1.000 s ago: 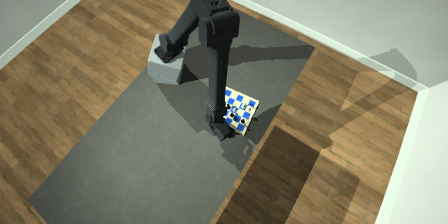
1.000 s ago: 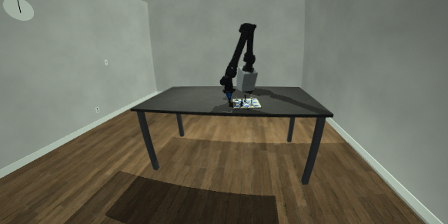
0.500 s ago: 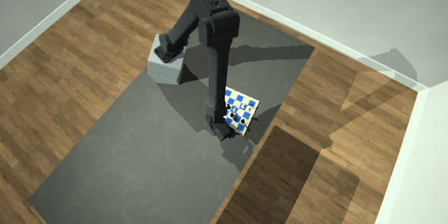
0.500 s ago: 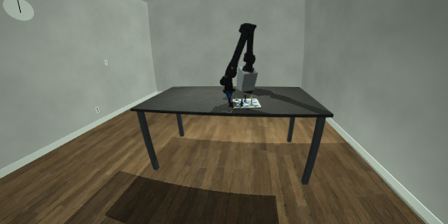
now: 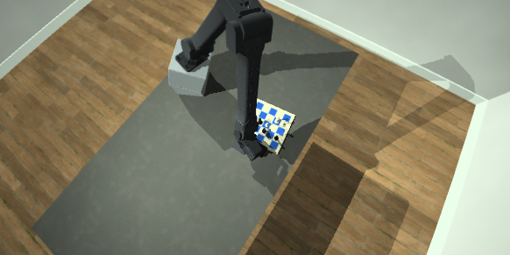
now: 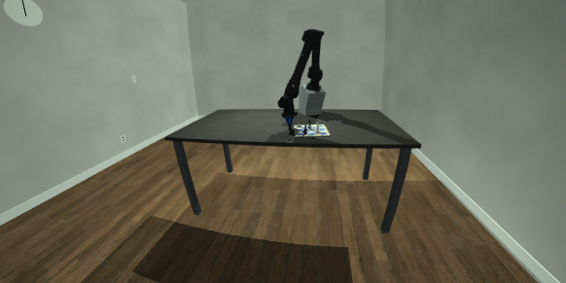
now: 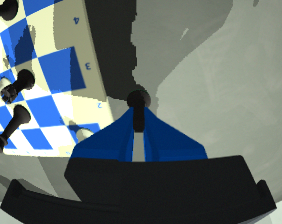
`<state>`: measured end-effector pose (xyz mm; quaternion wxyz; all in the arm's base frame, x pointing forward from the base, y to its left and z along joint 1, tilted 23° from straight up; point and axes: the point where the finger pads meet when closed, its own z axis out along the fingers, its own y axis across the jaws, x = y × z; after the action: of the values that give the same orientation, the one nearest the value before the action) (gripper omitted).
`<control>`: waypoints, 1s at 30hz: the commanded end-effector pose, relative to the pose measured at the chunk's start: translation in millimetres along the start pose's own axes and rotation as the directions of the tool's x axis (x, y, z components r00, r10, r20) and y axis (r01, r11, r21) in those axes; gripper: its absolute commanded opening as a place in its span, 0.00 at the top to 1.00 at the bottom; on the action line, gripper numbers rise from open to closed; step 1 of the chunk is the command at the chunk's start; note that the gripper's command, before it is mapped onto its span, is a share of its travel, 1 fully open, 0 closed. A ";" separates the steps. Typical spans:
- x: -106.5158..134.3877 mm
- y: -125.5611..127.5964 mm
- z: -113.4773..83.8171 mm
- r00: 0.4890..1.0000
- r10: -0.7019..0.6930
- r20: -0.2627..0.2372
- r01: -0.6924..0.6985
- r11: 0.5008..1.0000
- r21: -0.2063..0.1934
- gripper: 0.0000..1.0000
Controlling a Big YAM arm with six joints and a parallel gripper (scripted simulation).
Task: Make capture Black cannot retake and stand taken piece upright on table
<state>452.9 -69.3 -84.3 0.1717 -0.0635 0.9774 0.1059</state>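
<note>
The small blue and cream chessboard lies on the dark table with black and white pieces on it. My gripper is shut on a black piece, whose round base shows beyond the blue fingertips. It hangs low over the bare table top just beside the board's edge. In the wrist view the board lies at upper left with three black pieces standing on it. In the top view the gripper is at the board's near left corner. Whether the piece's base touches the table I cannot tell.
The arm's grey base block stands on the table behind the board. The table's front edge runs close to the board and gripper.
</note>
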 end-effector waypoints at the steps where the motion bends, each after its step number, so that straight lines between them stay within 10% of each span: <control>1: -17.1 -5.8 -9.4 0.999 -0.002 0.041 0.001 1.000 0.018 1.00; 30: -18.7 -10.7 -8.7 0.999 -0.010 0.038 0.009 1.000 0.019 1.00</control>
<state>452.8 -69.3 -84.3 0.1717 -0.0635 0.9774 0.1060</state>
